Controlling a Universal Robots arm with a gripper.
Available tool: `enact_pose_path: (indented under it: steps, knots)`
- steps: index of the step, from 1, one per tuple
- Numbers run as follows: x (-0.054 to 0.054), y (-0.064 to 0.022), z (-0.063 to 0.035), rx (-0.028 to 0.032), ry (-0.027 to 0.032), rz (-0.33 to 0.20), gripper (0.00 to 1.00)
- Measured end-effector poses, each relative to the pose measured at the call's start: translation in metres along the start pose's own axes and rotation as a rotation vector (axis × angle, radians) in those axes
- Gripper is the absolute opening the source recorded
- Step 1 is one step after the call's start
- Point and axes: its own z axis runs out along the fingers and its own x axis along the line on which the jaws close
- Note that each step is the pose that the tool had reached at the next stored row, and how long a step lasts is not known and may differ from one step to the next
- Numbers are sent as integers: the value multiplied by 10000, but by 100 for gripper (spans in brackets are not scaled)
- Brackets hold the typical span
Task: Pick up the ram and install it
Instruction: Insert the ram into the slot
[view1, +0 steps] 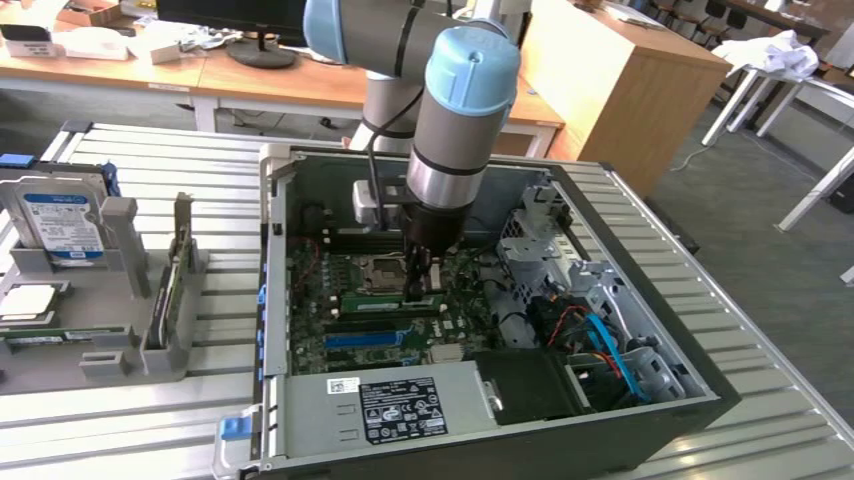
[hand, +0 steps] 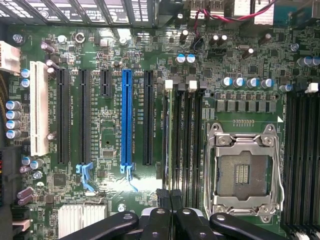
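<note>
Green ram (view1: 384, 299) noted lying along memory slot on motherboard (view1: 314, 325), inside open case (view1: 274, 300) on bench (view1: 147, 425). Gripper (view1: 424, 288) closed narrow, tips at ram's top edge; grip or mere press not determinable. Step judged: seating. Even, straight-down pressure judged required, latches to be verified. White slot latches (hand: 168, 85) and CPU socket (hand: 242, 172) recorded by wrist view. Hard drive (view1: 60, 220) in rack recorded by exterior view.
</note>
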Motion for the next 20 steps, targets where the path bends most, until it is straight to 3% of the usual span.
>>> enact_pose_path:
  steps: [18,20]
  knots:
    - [1,4,30,29,-3,-15,13]
    - [1,4,30,28,-2,-14,24]
